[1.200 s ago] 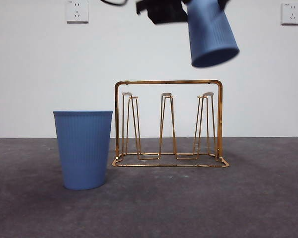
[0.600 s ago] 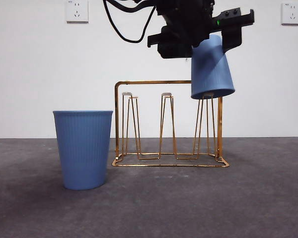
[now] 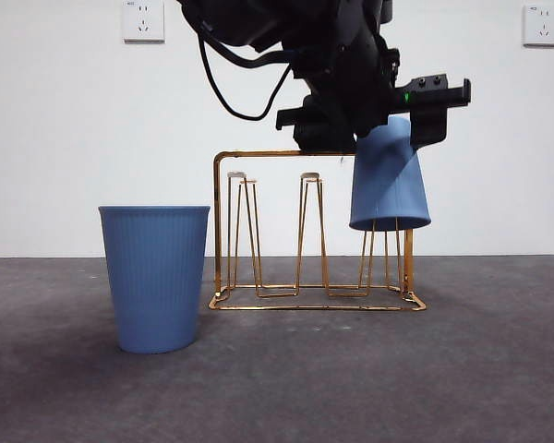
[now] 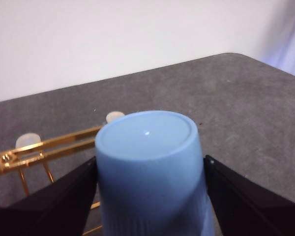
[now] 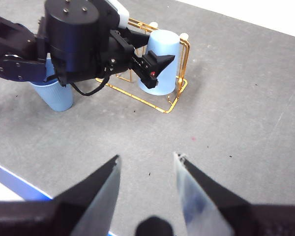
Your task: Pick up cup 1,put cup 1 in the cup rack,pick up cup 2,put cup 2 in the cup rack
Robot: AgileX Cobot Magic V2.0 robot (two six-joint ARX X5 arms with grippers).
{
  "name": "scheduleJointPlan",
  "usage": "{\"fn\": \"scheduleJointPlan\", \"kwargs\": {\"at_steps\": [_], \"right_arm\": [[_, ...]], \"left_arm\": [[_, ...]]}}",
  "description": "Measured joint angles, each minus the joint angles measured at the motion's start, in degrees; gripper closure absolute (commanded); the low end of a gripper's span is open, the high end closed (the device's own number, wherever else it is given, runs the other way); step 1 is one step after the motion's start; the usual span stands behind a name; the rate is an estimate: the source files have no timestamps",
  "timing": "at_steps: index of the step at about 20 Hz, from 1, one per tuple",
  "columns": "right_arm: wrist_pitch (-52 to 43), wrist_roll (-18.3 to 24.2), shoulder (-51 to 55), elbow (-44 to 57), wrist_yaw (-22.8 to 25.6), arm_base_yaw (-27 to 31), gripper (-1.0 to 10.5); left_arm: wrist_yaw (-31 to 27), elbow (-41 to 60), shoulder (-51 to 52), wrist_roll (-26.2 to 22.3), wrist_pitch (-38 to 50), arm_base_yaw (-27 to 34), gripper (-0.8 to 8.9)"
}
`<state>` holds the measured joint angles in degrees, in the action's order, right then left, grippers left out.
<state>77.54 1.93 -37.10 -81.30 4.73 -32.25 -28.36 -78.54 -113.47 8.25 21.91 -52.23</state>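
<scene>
My left gripper (image 3: 374, 106) is shut on a ribbed blue cup (image 3: 390, 180), held upside down and slightly tilted. The cup (image 4: 147, 162) fills the space between the two black jaws, and its rim hangs around the tops of the right-hand prongs of the gold wire cup rack (image 3: 309, 153). A second blue cup (image 3: 155, 277) stands upright on the table just left of the rack. High above the table, my right gripper (image 5: 147, 172) is open and holds nothing; from there I see the rack (image 5: 179, 86), the held cup (image 5: 160, 61) and the standing cup (image 5: 56, 96).
Grey felt covers the table (image 3: 462, 369). Two wall outlets (image 3: 143, 20) (image 3: 542, 25) sit on the white wall behind. A blue strip (image 5: 14, 182) marks the table's edge below the right gripper. The rack's left and middle prongs (image 3: 309, 231) carry nothing.
The left arm has come down with the inverted cup, from well above the rack to where its rim surrounds the tops of the right-hand prongs. The standing cup has not moved.
</scene>
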Motion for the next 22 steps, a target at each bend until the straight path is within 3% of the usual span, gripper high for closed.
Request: {"fn": "scheduleJointPlan", "kwargs": {"at_steps": [9, 10, 13, 17, 22], "right_arm": [[0.0, 0.02, 0.0, 0.0, 0.0, 0.0, 7.6], [0.0, 0.04, 0.0, 0.0, 0.0, 0.0, 7.6], [0.0, 0.13, 0.0, 0.0, 0.0, 0.0, 7.6], [0.0, 0.55, 0.0, 0.0, 0.0, 0.0, 7.6], [0.0, 0.74, 0.0, 0.0, 0.0, 0.0, 7.6]], "left_arm": [[2.56, -0.28, -1.27, 6.95, -9.68, 0.57, 8.05], [2.62, -0.31, -1.27, 7.37, -9.9, 0.61, 7.45], [5.14, -0.37, -1.25, 8.15, -10.12, 0.81, 3.7], [6.88, -1.03, -0.92, 9.84, -12.92, 0.98, 3.57], [11.02, -0.66, -1.33, 12.37, -22.99, 0.46, 3.6]]}}
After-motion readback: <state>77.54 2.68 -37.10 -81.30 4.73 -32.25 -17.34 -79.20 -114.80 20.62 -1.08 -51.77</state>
